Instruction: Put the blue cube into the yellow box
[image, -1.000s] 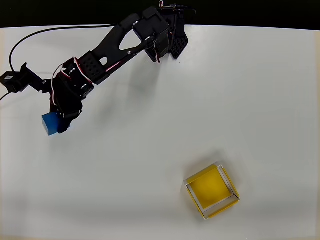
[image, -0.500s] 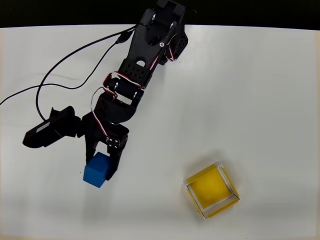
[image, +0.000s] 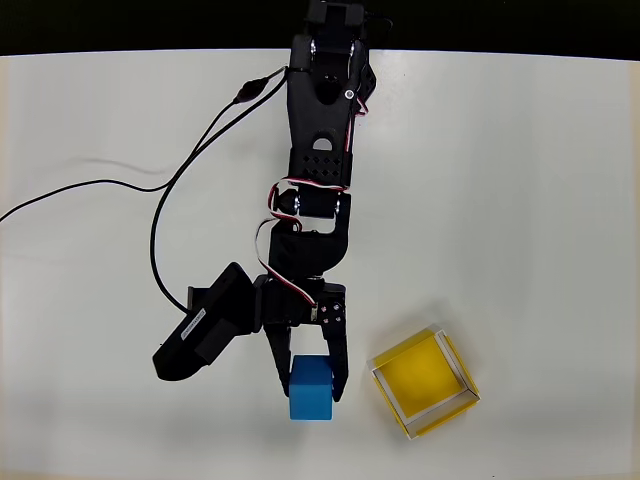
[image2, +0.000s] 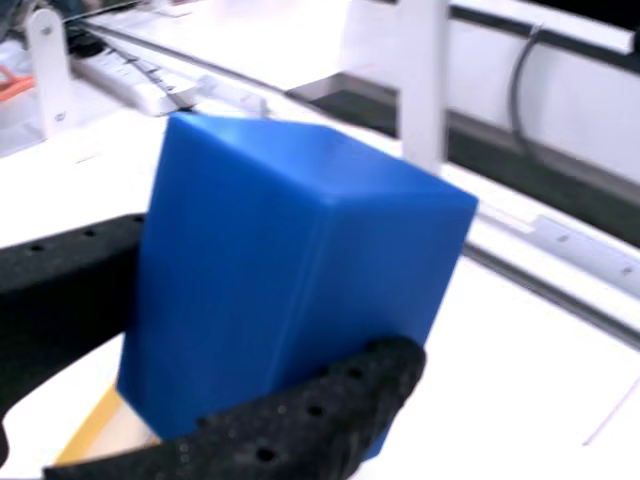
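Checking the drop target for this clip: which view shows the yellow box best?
The overhead view: the whole yellow box lies open on the table, right of the blue cube clamped in the gripper. In the wrist view the cube blocks it; just a yellow sliver, probably the box, shows.

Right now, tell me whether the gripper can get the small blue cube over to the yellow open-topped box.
Probably yes. The gripper jaws are shut on the small blue cube, and only bare white table lies between it and the yellow open-topped box just to its right in the overhead view.

The arm has swung the blue cube (image: 311, 389), clamped in its fingers (image: 339, 375), toward the yellow box (image: 424, 383).
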